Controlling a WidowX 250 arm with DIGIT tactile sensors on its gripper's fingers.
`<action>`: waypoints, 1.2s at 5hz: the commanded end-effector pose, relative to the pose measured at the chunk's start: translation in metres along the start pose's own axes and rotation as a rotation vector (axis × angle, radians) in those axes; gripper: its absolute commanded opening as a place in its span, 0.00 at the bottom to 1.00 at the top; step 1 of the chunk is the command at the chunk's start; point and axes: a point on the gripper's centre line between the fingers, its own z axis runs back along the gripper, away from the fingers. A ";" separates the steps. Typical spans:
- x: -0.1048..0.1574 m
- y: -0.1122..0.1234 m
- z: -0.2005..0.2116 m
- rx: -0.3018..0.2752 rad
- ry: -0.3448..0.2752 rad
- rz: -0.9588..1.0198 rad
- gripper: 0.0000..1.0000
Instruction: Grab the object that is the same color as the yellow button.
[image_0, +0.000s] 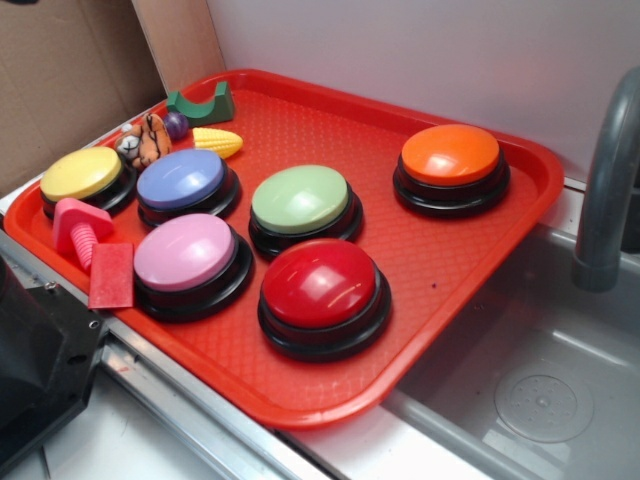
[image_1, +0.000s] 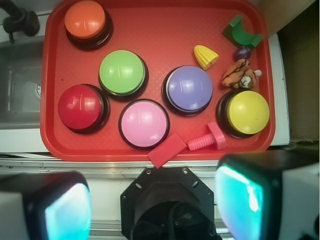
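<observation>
A pale, plain wall (image_0: 420, 50) is standing behind the scene, taking soft, even light. A brown cardboard panel (image_0: 60, 80) is leaning at the left, with a strip of wood-coloured board (image_0: 180, 40) just beside it. A grey sink basin (image_0: 540, 390) is sitting low at the right, its round drain (image_0: 545, 405) showing, and a grey faucet (image_0: 605, 190) is curving up at its edge. A metal rail (image_0: 190, 410) is running along the front.
</observation>
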 end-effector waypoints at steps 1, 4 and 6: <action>0.000 0.000 0.000 0.000 0.000 0.000 1.00; 0.061 0.047 -0.069 0.006 -0.065 0.268 1.00; 0.103 0.077 -0.121 0.030 -0.104 0.347 1.00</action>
